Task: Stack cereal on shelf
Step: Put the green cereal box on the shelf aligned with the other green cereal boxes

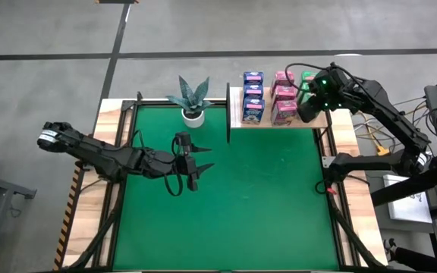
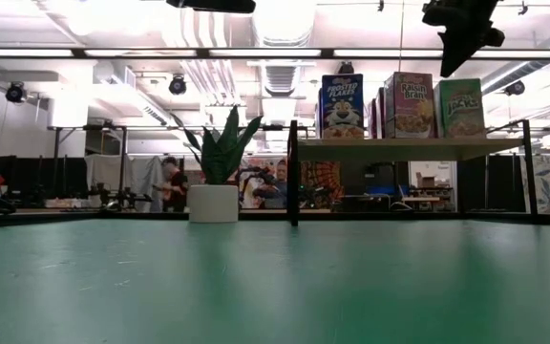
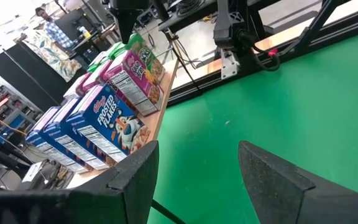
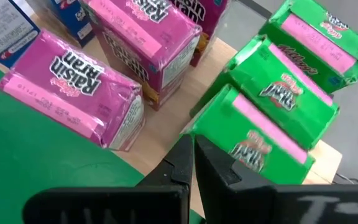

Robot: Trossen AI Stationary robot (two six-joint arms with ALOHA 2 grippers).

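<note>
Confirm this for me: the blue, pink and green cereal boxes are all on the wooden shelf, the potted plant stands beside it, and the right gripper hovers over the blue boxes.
Not quite. The right gripper hovers, shut, by the green boxes, not the blue boxes; the high view and right wrist view show this. The rest holds: blue, pink and green boxes sit on the wooden shelf, with the potted plant beside it.

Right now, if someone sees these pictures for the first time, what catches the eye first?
Most striking are the cereal boxes in blue, pink and green rows on the wooden shelf at the table's far edge. The right end effector, shut, hangs just over the green boxes. The left end effector waits open above the green mat, near a potted plant.
</note>
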